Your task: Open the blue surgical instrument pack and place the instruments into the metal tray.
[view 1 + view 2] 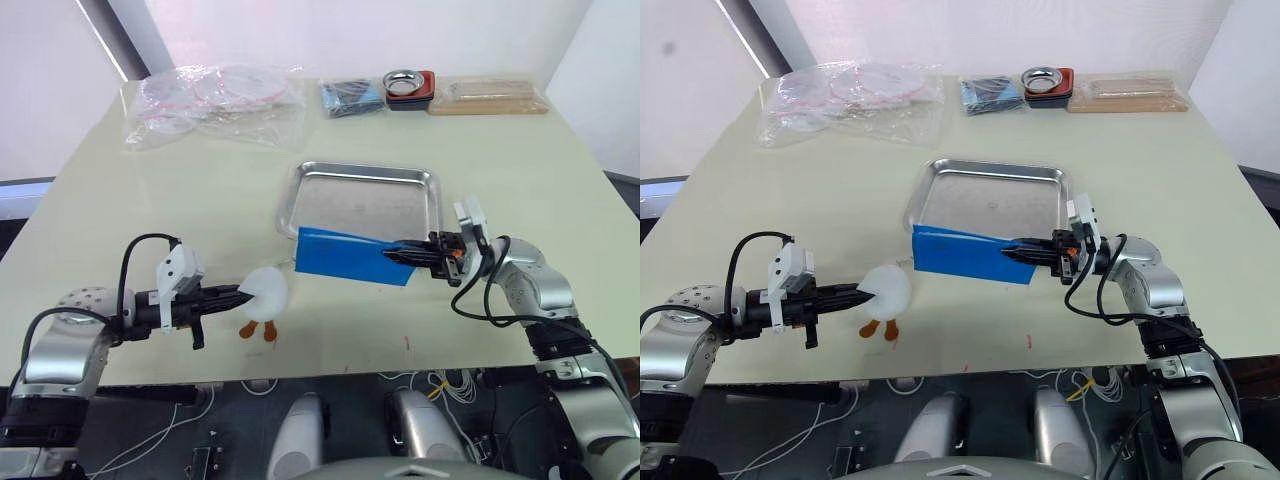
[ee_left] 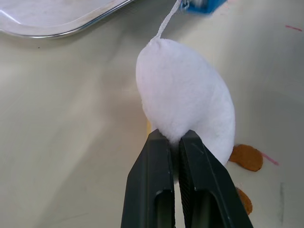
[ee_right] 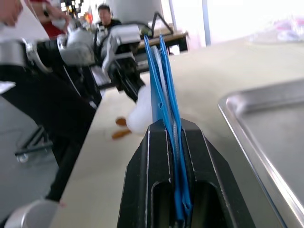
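Right now, pack: my right gripper (image 1: 400,252) pinches one end of the blue surgical instrument pack (image 1: 350,256), held on edge above the table, over the near rim of the metal tray (image 1: 360,200).
Writing: none readable on the blue face turned to me.
Pack's look: flat, plain blue, folded shut; my right wrist view shows a pale layer between the blue ones.
White pom-pom (image 1: 266,293): a fluffy ball on a thin white string running up to the pack's lower left corner; my left gripper (image 1: 244,293) is closed on it.
Orange tabs (image 1: 258,331): two, attached to the pom-pom as its feet.
Far edge: clear plastic bags (image 1: 215,103), a small dark-blue packet (image 1: 351,97), a round metal bowl in a red holder (image 1: 409,87), a wooden block (image 1: 488,97).
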Available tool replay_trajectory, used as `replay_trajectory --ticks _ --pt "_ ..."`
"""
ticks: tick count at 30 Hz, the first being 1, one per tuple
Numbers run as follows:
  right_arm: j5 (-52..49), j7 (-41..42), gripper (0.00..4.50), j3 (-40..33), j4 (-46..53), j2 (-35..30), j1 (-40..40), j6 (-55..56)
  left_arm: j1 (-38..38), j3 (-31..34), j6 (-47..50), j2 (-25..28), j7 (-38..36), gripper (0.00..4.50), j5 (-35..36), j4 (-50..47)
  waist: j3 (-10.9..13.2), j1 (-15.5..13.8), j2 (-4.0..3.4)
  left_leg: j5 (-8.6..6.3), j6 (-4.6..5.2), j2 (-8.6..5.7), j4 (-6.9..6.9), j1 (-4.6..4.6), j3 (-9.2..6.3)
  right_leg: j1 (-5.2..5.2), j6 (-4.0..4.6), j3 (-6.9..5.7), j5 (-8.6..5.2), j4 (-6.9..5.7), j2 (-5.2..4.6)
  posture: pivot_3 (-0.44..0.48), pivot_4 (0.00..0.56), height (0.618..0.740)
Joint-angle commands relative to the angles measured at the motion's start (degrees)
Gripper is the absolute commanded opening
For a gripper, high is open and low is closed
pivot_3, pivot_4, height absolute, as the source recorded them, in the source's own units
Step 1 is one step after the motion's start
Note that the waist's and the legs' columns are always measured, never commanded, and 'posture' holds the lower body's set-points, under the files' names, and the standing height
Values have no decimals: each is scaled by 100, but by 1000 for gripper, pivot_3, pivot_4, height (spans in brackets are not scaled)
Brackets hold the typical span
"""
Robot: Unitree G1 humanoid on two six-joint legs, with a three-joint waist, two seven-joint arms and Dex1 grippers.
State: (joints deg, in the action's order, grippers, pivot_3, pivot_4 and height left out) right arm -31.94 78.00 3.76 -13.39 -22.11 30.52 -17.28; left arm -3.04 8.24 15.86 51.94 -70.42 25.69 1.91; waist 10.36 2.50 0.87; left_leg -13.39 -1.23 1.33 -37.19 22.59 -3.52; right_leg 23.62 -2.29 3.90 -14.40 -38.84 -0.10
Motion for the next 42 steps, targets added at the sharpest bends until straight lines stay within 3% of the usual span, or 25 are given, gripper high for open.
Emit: replay_trajectory --ticks 1,11,19,28,31,38,42 --pt "-417 -141 0 -364 351 76 153 -187 131 -183 50 -10 -48 24 -208 189 0 2 0 0 0 0 0 0 0 0 0 0 0 0 0 0 150 740" --pt "-117 -102 0 -277 238 56 236 106 54 -98 -138 -9 -82 24 -229 220 1 -8 -1 0 0 -1 1 2 0 0 0 0 0 2 -1 0 150 740" --pt "427 -6 0 -49 7 68 247 792 -389 113 -256 330 -107 24 -305 82 2 9 -2 0 0 2 1 3 -1 4 -1 -1 0 -1 4 0 150 740" --pt "714 71 0 95 -263 73 261 1218 -844 112 -127 952 -670 24 -380 295 5 8 0 0 0 -1 1 20 3 17 0 1 0 3 1 0 150 740" --pt "762 72 0 124 -322 73 261 1302 -894 67 -199 1047 -717 999 -525 452 6 3 -2 0 0 0 5 20 1 19 0 0 0 2 3 0 150 740" --pt "846 61 0 111 -359 81 256 1398 -1257 -26 -884 930 -399 4373 -1062 1235 7 -3 -2 0 0 0 2 19 2 19 0 0 0 0 2 0 150 740" --pt "860 85 0 121 -368 58 242 1403 -1331 102 -985 845 -323 4448 -1018 1364 7 -3 -2 0 0 0 3 21 2 19 0 0 0 2 2 0 150 740"
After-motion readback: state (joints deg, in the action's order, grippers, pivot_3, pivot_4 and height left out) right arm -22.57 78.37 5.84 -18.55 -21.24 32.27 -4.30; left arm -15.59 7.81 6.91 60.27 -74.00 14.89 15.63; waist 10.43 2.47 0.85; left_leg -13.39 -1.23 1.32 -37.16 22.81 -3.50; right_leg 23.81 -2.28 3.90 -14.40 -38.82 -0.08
